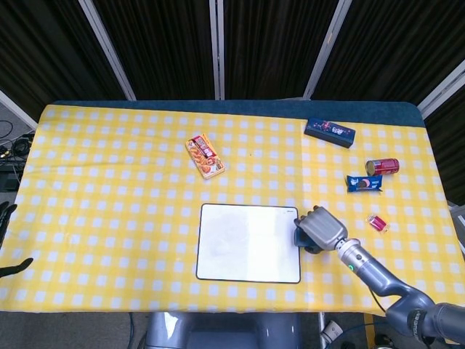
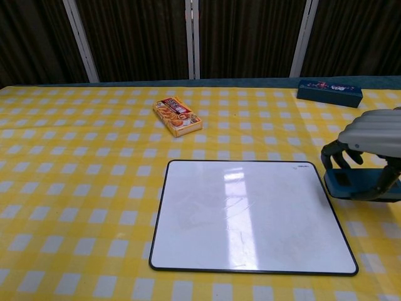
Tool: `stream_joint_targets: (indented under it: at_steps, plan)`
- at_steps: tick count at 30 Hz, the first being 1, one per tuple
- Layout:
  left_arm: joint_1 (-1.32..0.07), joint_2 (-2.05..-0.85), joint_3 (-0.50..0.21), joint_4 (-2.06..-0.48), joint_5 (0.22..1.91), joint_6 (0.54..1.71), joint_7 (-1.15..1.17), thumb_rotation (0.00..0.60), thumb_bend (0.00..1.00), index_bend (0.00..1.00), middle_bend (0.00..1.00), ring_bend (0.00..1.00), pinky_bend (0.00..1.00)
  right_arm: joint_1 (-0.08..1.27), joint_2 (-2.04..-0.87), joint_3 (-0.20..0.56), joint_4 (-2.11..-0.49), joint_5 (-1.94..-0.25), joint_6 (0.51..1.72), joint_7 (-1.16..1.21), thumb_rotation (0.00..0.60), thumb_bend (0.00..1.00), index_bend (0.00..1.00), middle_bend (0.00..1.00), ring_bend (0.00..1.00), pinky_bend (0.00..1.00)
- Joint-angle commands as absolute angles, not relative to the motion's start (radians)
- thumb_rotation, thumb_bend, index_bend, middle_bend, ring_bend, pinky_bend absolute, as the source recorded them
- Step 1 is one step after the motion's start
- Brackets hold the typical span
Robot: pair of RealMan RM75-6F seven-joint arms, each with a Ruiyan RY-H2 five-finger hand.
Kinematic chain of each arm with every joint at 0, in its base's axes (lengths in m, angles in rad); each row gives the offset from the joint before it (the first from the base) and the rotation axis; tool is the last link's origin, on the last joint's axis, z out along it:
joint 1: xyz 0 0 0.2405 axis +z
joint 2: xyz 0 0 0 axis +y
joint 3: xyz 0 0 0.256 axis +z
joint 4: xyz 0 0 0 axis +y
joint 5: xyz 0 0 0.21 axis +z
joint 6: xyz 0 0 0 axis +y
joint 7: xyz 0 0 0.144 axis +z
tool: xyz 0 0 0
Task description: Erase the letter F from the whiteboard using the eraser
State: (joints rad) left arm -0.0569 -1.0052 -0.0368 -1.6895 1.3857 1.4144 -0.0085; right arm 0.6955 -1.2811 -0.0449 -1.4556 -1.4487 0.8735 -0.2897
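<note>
The whiteboard point(image 1: 243, 243) point(image 2: 244, 219) lies at the table's near middle. Its surface is blank white, with only faint smudges and no letter visible. My right hand point(image 1: 322, 227) point(image 2: 376, 135) grips the blue eraser point(image 1: 304, 241) point(image 2: 357, 185) from above. The eraser is held just above the yellow checked cloth just past the board's right edge, near its upper right corner. Of my left hand point(image 1: 9, 243) only dark, spread fingertips show at the far left edge of the head view, and they hold nothing.
An orange snack box point(image 1: 205, 155) point(image 2: 178, 116) lies beyond the board. A dark blue box point(image 1: 330, 132) point(image 2: 329, 93), a red can point(image 1: 382, 166), a blue packet point(image 1: 364, 183) and a small red item point(image 1: 377, 222) sit at the right.
</note>
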Motion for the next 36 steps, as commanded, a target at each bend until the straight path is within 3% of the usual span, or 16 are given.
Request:
stream_joint_targets:
  at_steps: [1,5,7,9,11,12,18,22,29,36]
  plan:
    - [-0.054,-1.002,-0.035,-1.694,1.393,1.421,-0.012,0.600,0.00,0.00,0.00,0.00,0.00,0.670,-1.301,-0.027,-1.346,-1.412,0.877,-0.234,0.600,0.51,0.55,0.59,0.52,0.43]
    - [-0.052,-1.001,-0.032,-1.699,1.402,1.426,-0.011,0.600,0.00,0.00,0.00,0.00,0.00,0.655,-1.331,-0.024,-1.282,-1.403,0.877,-0.190,0.600,0.50,0.54,0.57,0.52,0.43]
    - [-0.052,-1.000,-0.031,-1.702,1.406,1.428,-0.009,0.600,0.00,0.00,0.00,0.00,0.00,0.650,-1.337,-0.028,-1.266,-1.406,0.874,-0.175,0.600,0.38,0.47,0.49,0.46,0.40]
    - [-0.051,-1.000,-0.030,-1.704,1.410,1.430,-0.010,0.600,0.00,0.00,0.00,0.00,0.00,0.643,-1.335,-0.030,-1.264,-1.394,0.863,-0.173,0.600,0.11,0.23,0.26,0.28,0.25]
    - [-0.051,-0.998,-0.028,-1.707,1.415,1.432,-0.012,0.600,0.00,0.00,0.00,0.00,0.00,0.635,-1.320,-0.025,-1.294,-1.363,0.854,-0.196,0.600,0.01,0.05,0.07,0.10,0.09]
    - [-0.050,-0.996,-0.027,-1.709,1.418,1.433,-0.014,0.600,0.00,0.00,0.00,0.00,0.00,0.626,-1.308,-0.018,-1.322,-1.352,0.871,-0.207,0.600,0.00,0.01,0.01,0.03,0.03]
    - [-0.048,-0.986,-0.017,-1.714,1.441,1.432,-0.049,0.600,0.00,0.00,0.00,0.00,0.00,0.560,-1.228,-0.011,-1.458,-1.385,1.011,-0.202,0.600,0.00,0.00,0.00,0.00,0.00]
    - [-0.047,-0.976,-0.015,-1.700,1.460,1.440,-0.093,0.600,0.00,0.00,0.00,0.00,0.00,0.456,-1.152,-0.032,-1.546,-1.475,1.207,-0.115,0.600,0.00,0.00,0.00,0.00,0.00]
    - [-0.028,-0.979,-0.016,-1.676,1.492,1.494,-0.127,0.600,0.00,0.00,0.00,0.00,0.00,0.315,-1.143,-0.054,-1.504,-1.573,1.449,-0.014,0.600,0.00,0.00,0.00,0.00,0.00]
    - [-0.017,-0.977,-0.007,-1.652,1.549,1.539,-0.193,0.600,0.00,0.00,0.00,0.00,0.00,0.244,-1.170,-0.053,-1.460,-1.594,1.535,0.002,0.600,0.00,0.00,0.00,0.00,0.00]
